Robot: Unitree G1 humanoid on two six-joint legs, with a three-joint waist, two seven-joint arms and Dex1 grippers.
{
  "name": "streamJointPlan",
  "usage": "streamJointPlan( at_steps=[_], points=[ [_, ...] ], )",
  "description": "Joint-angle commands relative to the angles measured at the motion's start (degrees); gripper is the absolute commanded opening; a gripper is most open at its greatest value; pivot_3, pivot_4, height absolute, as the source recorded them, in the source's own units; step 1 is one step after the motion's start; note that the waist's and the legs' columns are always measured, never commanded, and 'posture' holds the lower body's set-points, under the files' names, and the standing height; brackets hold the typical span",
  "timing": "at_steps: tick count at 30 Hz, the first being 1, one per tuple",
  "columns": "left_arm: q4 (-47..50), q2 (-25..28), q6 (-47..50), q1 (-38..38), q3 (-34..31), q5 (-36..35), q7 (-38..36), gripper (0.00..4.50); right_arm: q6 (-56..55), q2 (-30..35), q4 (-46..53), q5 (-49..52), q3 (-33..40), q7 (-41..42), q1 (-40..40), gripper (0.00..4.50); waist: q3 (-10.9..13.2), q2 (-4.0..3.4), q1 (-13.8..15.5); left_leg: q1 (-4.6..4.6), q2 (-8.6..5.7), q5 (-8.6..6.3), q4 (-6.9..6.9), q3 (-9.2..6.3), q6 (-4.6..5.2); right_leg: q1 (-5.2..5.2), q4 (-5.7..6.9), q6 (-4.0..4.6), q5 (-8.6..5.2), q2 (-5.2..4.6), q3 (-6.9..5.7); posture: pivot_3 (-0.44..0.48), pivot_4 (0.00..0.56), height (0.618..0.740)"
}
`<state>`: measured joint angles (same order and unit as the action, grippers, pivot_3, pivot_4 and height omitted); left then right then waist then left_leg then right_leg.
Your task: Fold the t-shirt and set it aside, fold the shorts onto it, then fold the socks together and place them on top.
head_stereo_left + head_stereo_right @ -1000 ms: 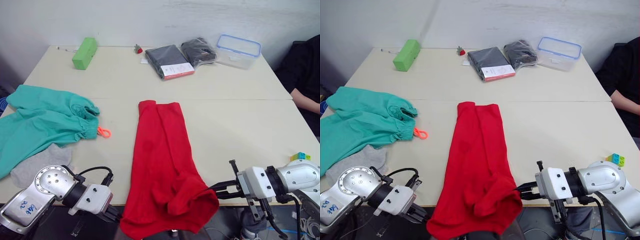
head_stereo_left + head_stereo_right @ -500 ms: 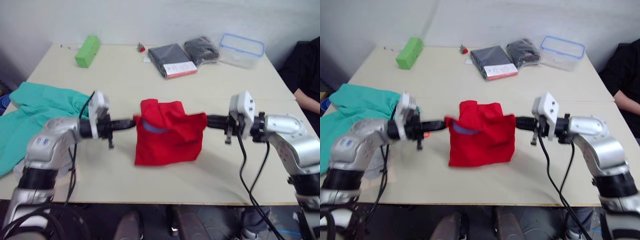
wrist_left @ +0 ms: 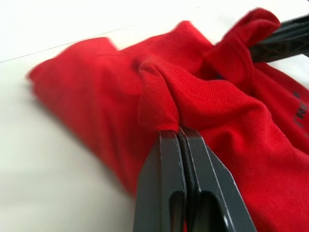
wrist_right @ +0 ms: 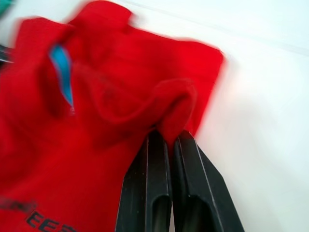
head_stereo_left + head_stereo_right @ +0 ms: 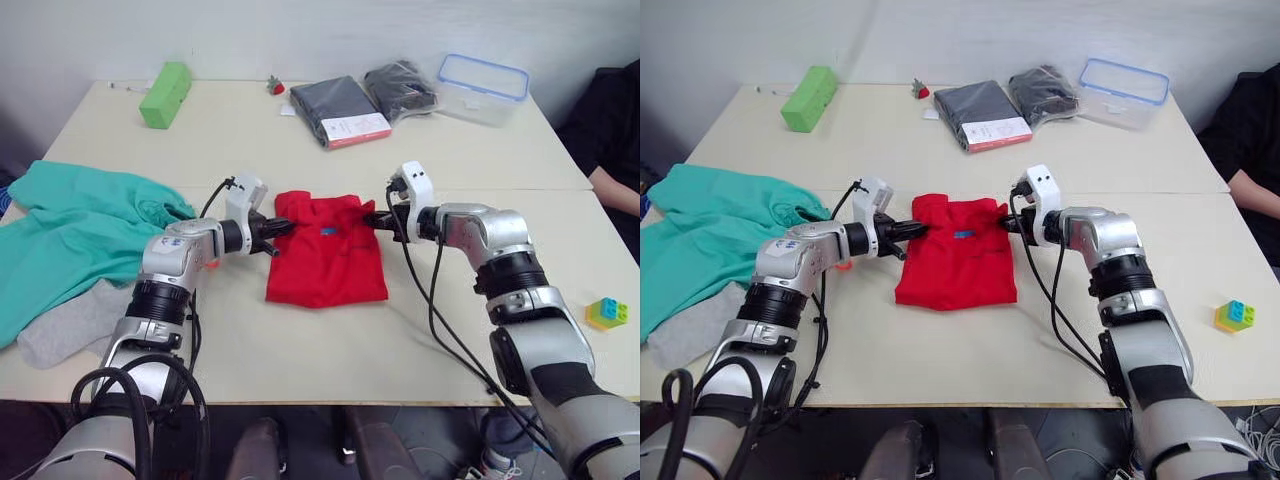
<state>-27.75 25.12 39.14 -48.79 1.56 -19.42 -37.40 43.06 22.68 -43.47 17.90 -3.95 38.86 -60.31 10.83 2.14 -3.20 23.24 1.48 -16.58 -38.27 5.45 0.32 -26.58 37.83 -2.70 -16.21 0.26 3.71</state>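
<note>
Looks like a robot lab or test room to me, not anybody's home. You've got a plain cream tabletop (image 5: 300, 370) shoved up against a bare white wall (image 5: 300, 35), with loose cables hanging off the arms. The stuff on it reads like props: a lime-green block (image 5: 166, 94), dark packaged garments (image 5: 340, 110), a clear lidded plastic container (image 5: 482, 82), a tiny toy strawberry (image 5: 274, 86) and some coloured toy bricks (image 5: 607, 312). A person in dark clothes (image 5: 612, 120) sits at the right edge of the tabletop.
</note>
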Motion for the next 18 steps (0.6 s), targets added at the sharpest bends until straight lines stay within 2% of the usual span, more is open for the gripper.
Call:
streamJointPlan(
  at_steps=[1,10,18],
  points=[
    [0.78,0.76,-0.51,-1.3,-3.1,0.17,1.16,0.0,-1.66,0.99,-1.47,-1.68,1.56,0.2,-1.79,0.01,0.0,0.0,-0.01,-0.01,-0.01,0.01,0.0,-0.02,0.01,0.0,0.01,0.01,0.03,0.0,-0.01,0.0,0.15,0.74],
    [3.88,0.51,-2.71,0.14,-7.84,-1.32,0.5,0.0,-4.58,0.55,-0.17,-2.35,2.72,3.64,-1.74,0.01,0.0,0.0,-0.19,-0.05,0.0,0.09,0.01,-0.08,-0.08,0.0,0.14,0.04,0.08,0.01,-0.09,0.0,0.15,0.74],
    [-0.41,0.06,-6.15,-0.74,-8.61,0.71,2.85,0.0,-8.49,-0.94,-3.99,-3.25,4.59,2.54,-4.54,0.01,-0.01,-0.01,-0.27,-0.05,0.0,0.11,0.01,-0.08,-0.12,0.0,0.16,0.05,0.09,0.02,-0.1,0.0,0.15,0.74]
  ],
)
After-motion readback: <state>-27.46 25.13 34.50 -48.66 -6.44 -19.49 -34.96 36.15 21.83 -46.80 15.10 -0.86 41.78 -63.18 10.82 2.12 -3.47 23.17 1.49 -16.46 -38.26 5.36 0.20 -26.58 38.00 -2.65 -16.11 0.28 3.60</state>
